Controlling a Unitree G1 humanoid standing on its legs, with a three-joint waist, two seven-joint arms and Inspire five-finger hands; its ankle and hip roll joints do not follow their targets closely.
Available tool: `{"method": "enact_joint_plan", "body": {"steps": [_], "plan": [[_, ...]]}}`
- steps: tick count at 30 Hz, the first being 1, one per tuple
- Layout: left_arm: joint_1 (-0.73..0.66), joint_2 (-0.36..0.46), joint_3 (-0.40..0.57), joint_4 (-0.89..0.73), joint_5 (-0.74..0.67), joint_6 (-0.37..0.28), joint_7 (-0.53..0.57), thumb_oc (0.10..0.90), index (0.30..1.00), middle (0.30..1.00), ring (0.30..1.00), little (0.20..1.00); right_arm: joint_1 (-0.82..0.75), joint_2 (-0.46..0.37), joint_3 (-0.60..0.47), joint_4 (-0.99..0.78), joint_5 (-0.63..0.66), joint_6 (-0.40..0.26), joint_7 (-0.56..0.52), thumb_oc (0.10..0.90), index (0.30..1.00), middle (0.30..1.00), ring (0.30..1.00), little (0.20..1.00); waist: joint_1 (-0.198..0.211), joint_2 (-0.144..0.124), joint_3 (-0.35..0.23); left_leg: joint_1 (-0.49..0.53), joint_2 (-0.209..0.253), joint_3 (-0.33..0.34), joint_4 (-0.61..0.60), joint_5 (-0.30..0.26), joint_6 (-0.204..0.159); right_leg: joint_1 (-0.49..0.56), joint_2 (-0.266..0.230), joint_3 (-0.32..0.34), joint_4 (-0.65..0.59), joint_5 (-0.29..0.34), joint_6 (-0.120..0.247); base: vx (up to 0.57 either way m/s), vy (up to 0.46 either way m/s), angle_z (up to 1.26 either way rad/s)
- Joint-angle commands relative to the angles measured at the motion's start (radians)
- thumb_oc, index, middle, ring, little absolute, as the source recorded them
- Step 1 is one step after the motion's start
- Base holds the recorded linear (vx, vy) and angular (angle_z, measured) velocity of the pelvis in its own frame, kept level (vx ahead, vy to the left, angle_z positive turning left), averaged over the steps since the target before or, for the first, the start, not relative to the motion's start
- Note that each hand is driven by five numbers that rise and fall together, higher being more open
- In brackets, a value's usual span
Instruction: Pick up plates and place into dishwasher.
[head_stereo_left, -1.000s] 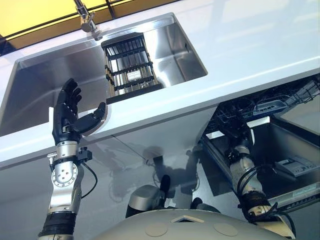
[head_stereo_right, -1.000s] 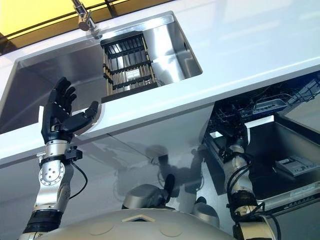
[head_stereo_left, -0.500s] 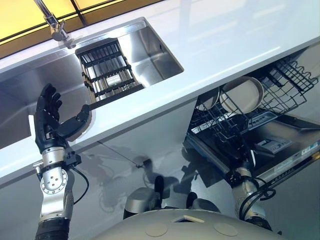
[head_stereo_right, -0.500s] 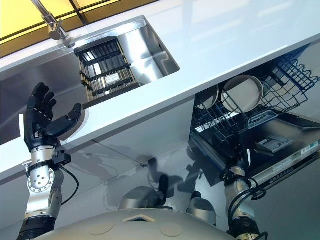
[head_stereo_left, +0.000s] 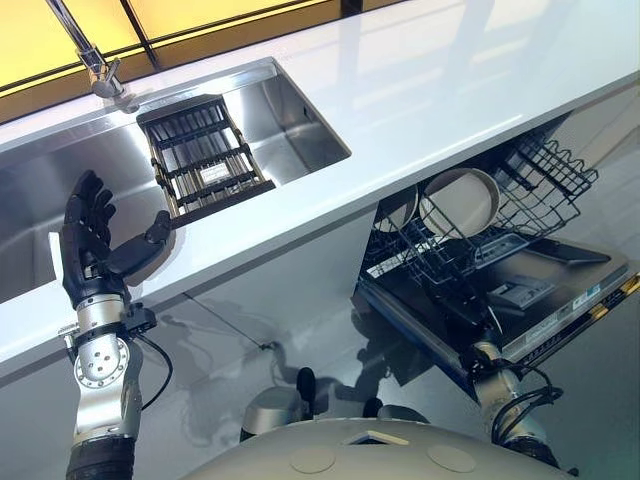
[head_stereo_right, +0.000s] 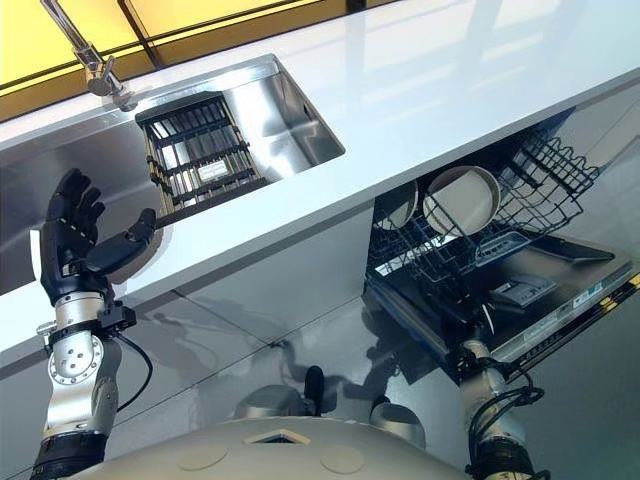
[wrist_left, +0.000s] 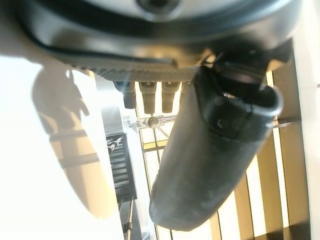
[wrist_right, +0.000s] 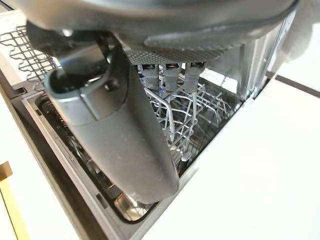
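Two pale round plates stand on edge in the dishwasher's pulled-out wire rack (head_stereo_left: 540, 175): a larger plate (head_stereo_left: 460, 200) and a smaller plate (head_stereo_left: 400, 208) half hidden to its left. My left hand (head_stereo_left: 92, 255) is raised in front of the counter edge by the sink, open and empty, its thumb (wrist_left: 210, 155) held apart from its straight fingers (wrist_left: 150, 95). My right arm reaches over the open dishwasher door (head_stereo_left: 530, 300). In the right wrist view my right hand (wrist_right: 115, 130) is open and empty, close to the white wire tines of a rack (wrist_right: 175, 125).
A steel sink (head_stereo_left: 290, 115) is set in the white counter (head_stereo_left: 450, 70), with a dark slatted dish rack (head_stereo_left: 200, 155) in it and a faucet (head_stereo_left: 95, 62) behind. The open door and pulled-out rack jut out at lower right.
The camera has swung, so the whole scene has shifted left and the rack with its plates has come into view. My left hand stays raised and open; my right arm shows lower in the picture.
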Motion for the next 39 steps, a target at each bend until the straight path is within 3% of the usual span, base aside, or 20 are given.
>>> {"method": "enact_joint_plan", "body": {"steps": [1, 8, 10, 14, 16, 18, 20, 23, 24, 25, 27, 29, 31, 32, 37, 39], "plan": [[-0.101, 0.011, -0.096, 0.015, 0.037, -0.015, -0.009, 0.8, 0.9, 0.9, 0.9, 0.9, -0.201, 0.076, 0.163, -0.21, 0.023, -0.079, 0.2, 0.8, 0.9, 0.9, 0.9, 0.9, 0.007, 0.02, -0.06, 0.063, -0.021, -0.016, 0.006, -0.146, -0.009, -0.087, -0.015, -0.04, 0.028, 0.025, 0.065, 0.06, 0.103, 0.06], [-0.096, 0.022, -0.127, 0.004, 0.035, -0.006, 0.006, 0.8, 0.9, 0.9, 0.9, 0.9, -0.278, 0.101, 0.216, -0.172, 0.08, -0.074, 0.088, 0.8, 0.9, 0.9, 0.9, 0.9, 0.063, 0.028, -0.067, 0.061, -0.026, -0.039, 0.018, -0.143, -0.006, -0.08, -0.033, -0.082, 0.058, 0.008, 0.056, 0.06, 0.128, 0.13], [-0.1, 0.033, -0.134, -0.003, 0.022, 0.003, -0.002, 0.8, 0.9, 0.9, 0.9, 0.9, -0.314, 0.096, 0.223, -0.145, 0.134, -0.046, 0.081, 0.8, 0.9, 0.9, 0.9, 0.9, 0.088, 0.026, -0.065, 0.052, -0.032, -0.049, 0.044, -0.151, -0.003, -0.08, -0.042, -0.098, 0.076, 0.001, 0.054, 0.07, 0.127, 0.18], [-0.106, 0.069, -0.135, 0.008, -0.014, 0.005, -0.053, 0.8, 0.9, 0.9, 0.9, 0.9, -0.434, 0.102, 0.202, -0.05, 0.531, 0.103, 0.106, 0.8, 0.9, 0.9, 0.9, 0.9, 0.146, 0.014, -0.058, 0.037, -0.049, -0.074, 0.09, -0.168, 0.006, -0.078, -0.058, -0.133, 0.101, -0.002, 0.05, 0.07, 0.079, 0.13], [-0.104, 0.08, -0.129, 0.005, -0.034, 0.009, -0.078, 0.8, 0.9, 0.9, 0.9, 0.9, -0.476, 0.119, 0.184, -0.047, 0.633, 0.096, 0.113, 0.8, 0.9, 0.9, 0.9, 0.9, 0.166, 0.009, -0.058, 0.036, -0.056, -0.086, 0.092, -0.172, 0.016, -0.081, -0.061, -0.145, 0.114, -0.004, 0.052, 0.06, 0.062, 0.19], [-0.098, 0.086, -0.126, -0.002, -0.047, 0.013, -0.097, 0.8, 0.9, 0.9, 0.9, 0.9, -0.503, 0.132, 0.192, -0.085, 0.656, 0.033, 0.099, 0.8, 0.9, 0.9, 0.9, 0.9, 0.181, 0.006, -0.058, 0.033, -0.061, -0.09, 0.097, -0.176, 0.024, -0.087, -0.066, -0.155, 0.131, -0.007, 0.056, 0.05, 0.052, 0.21], [-0.096, 0.09, -0.129, -0.005, -0.06, 0.01, -0.111, 0.8, 0.9, 0.9, 0.9, 0.9, -0.527, 0.135, 0.21, -0.129, 0.573, -0.059, 0.054, 0.8, 0.9, 0.9, 0.9, 0.9, 0.19, 0.002, -0.056, 0.03, -0.067, -0.096, 0.1, -0.177, 0.031, -0.094, -0.07, -0.158, 0.146, -0.01, 0.058, 0.02, 0.043, 0.11], [-0.111, 0.094, -0.146, 0.015, -0.069, -0.009, -0.131, 0.8, 0.9, 0.9, 0.9, 0.9, -0.573, 0.116, 0.221, -0.168, 0.243, -0.231, -0.097, 0.8, 0.9, 0.9, 0.9, 0.9, 0.192, -0.002, -0.054, 0.028, -0.077, -0.104, 0.105, -0.182, 0.04, -0.108, -0.075, -0.156, 0.17, -0.013, 0.063, 0.01, 0.039, 0.12], [-0.119, 0.094, -0.153, 0.02, -0.07, -0.01, -0.132, 0.8, 0.9, 0.9, 0.9, 0.9, -0.587, 0.107, 0.223, -0.17, 0.113, -0.25, -0.15, 0.8, 0.9, 0.9, 0.9, 0.9, 0.192, -0.003, -0.054, 0.028, -0.08, -0.105, 0.104, -0.183, 0.042, -0.112, -0.076, -0.155, 0.174, -0.012, 0.064, 0.01, 0.023, 0.15], [-0.121, 0.094, -0.154, 0.021, -0.071, -0.01, -0.132, 0.8, 0.9, 0.9, 0.9, 0.9, -0.589, 0.107, 0.223, -0.174, 0.093, -0.251, -0.169, 0.8, 0.9, 0.9, 0.9, 0.9, 0.192, -0.003, -0.053, 0.028, -0.08, -0.105, 0.105, -0.183, 0.042, -0.113, -0.076, -0.155, 0.175, -0.012, 0.065, 0.01, 0.024, 0.12], [-0.14, 0.099, -0.167, 0.03, -0.07, -0.01, -0.13, 0.8, 0.9, 0.9, 0.9, 0.9, -0.622, 0.071, 0.237, -0.167, -0.156, -0.267, -0.277, 0.8, 0.9, 0.9, 0.9, 0.9, 0.191, -0.007, -0.052, 0.03, -0.086, -0.106, 0.105, -0.184, 0.044, -0.119, -0.078, -0.154, 0.18, -0.008, 0.068, 0.02, 0.022, 0.08], [-0.155, 0.1, -0.176, 0.045, -0.074, -0.016, -0.135, 0.8, 0.9, 0.9, 0.9, 0.9, -0.641, 0.033, 0.248, -0.144, -0.402, -0.228, -0.373, 0.8, 0.9, 0.9, 0.9, 0.9, 0.19, -0.01, -0.05, 0.033, -0.09, -0.103, 0.099, -0.184, 0.045, -0.122, -0.08, -0.155, 0.184, -0.003, 0.072, 0.02, 0.02, 0.1], [-0.165, 0.098, -0.178, 0.046, -0.069, -0.012, -0.135, 0.8, 0.9, 0.9, 0.9, 0.9, -0.655, -0.011, 0.264, -0.129, -0.55, -0.163, -0.441, 0.8, 0.9, 0.9, 0.9, 0.9, 0.189, -0.014, -0.047, 0.037, -0.093, -0.1, 0.088, -0.18, 0.043, -0.123, -0.084, -0.158, 0.182, 0.005, 0.078, 0.01, 0.008, 0.07], [-0.173, 0.097, -0.181, 0.048, -0.063, -0.011, -0.132, 0.8, 0.9, 0.9, 0.9, 0.9, -0.664, -0.06, 0.278, -0.112, -0.701, -0.103, -0.506, 0.8, 0.9, 0.9, 0.9, 0.9, 0.186, -0.021, -0.043, 0.044, -0.094, -0.096, 0.073, -0.176, 0.042, -0.123, -0.087, -0.161, 0.182, 0.016, 0.086, 0.0, 0.0, 0.0], [-0.188, 0.092, -0.186, 0.051, -0.053, -0.015, -0.127, 0.8, 0.9, 0.9, 0.9, 0.9, -0.66, -0.158, 0.295, -0.121, -0.948, 0.027, -0.591, 0.8, 0.9, 0.9, 0.9, 0.9, 0.176, -0.038, -0.03, 0.052, -0.095, -0.085, 0.051, -0.173, 0.044, -0.125, -0.097, -0.16, 0.177, 0.039, 0.105, -0.01, -0.003, 0.0], [-0.191, 0.088, -0.188, 0.054, -0.047, -0.018, -0.129, 0.8, 0.9, 0.9, 0.9, 0.9, -0.659, -0.171, 0.294, -0.118, -0.953, 0.035, -0.599, 0.8, 0.9, 0.9, 0.9, 0.9, 0.174, -0.04, -0.028, 0.053, -0.093, -0.08, 0.049, -0.174, 0.044, -0.125, -0.097, -0.157, 0.174, 0.04, 0.106, 0.0, 0.0, 0.0]]}}
